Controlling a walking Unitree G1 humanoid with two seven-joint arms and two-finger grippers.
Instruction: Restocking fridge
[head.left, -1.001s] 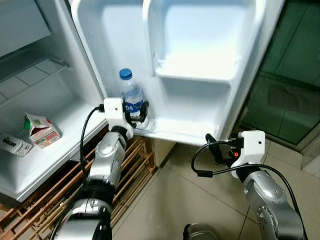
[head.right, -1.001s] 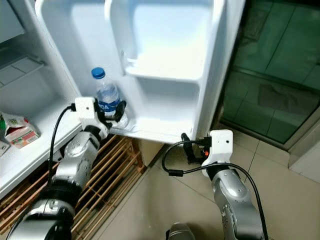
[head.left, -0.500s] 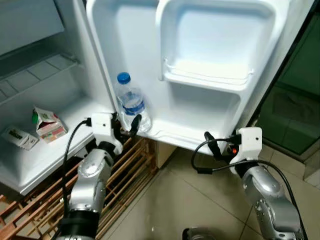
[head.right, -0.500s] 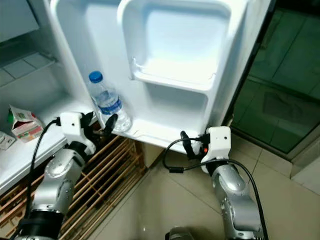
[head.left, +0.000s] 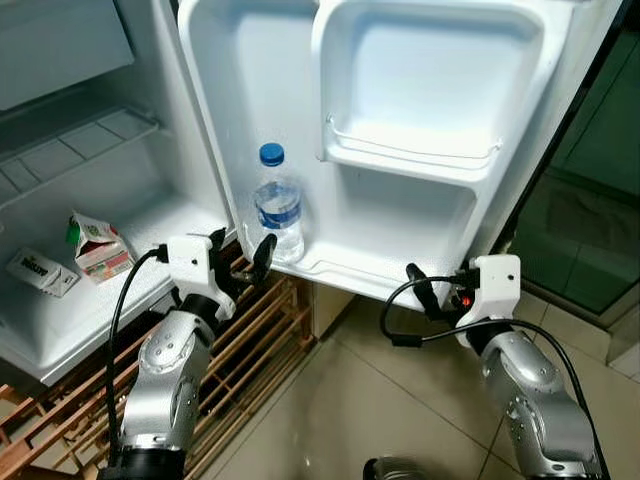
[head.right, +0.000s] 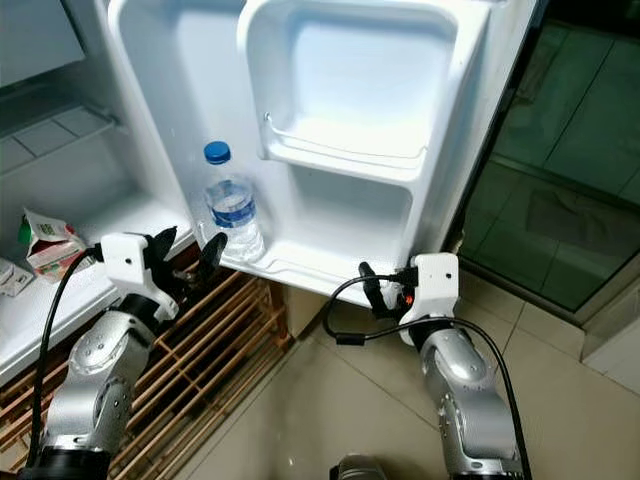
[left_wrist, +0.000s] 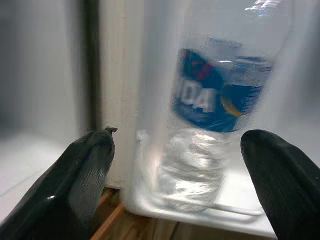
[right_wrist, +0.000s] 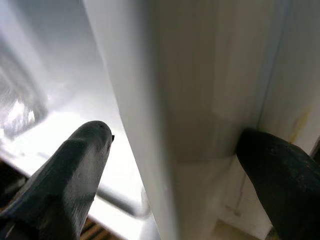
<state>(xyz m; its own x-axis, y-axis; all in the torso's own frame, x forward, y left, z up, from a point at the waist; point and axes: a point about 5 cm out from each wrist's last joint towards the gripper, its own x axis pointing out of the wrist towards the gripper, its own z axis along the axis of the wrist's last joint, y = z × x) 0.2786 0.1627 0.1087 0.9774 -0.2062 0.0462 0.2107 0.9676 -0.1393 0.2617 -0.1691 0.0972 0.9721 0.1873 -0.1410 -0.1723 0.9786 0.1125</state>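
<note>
We are seeing the water bottle (head.left: 278, 204) standing upright in the fridge door's bottom shelf (head.left: 340, 268), our left gripper (head.left: 243, 262) hanging just below it with fingers spread wide, and our right gripper (head.left: 418, 291) straddling the door's edge (right_wrist: 165, 100), fingers wide.

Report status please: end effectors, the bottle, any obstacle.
Left end effector open, just short of water bottle standing upright in door's bottom shelf. Right end effector open, straddling fridge door's side edge. No obstacle seen.
</note>
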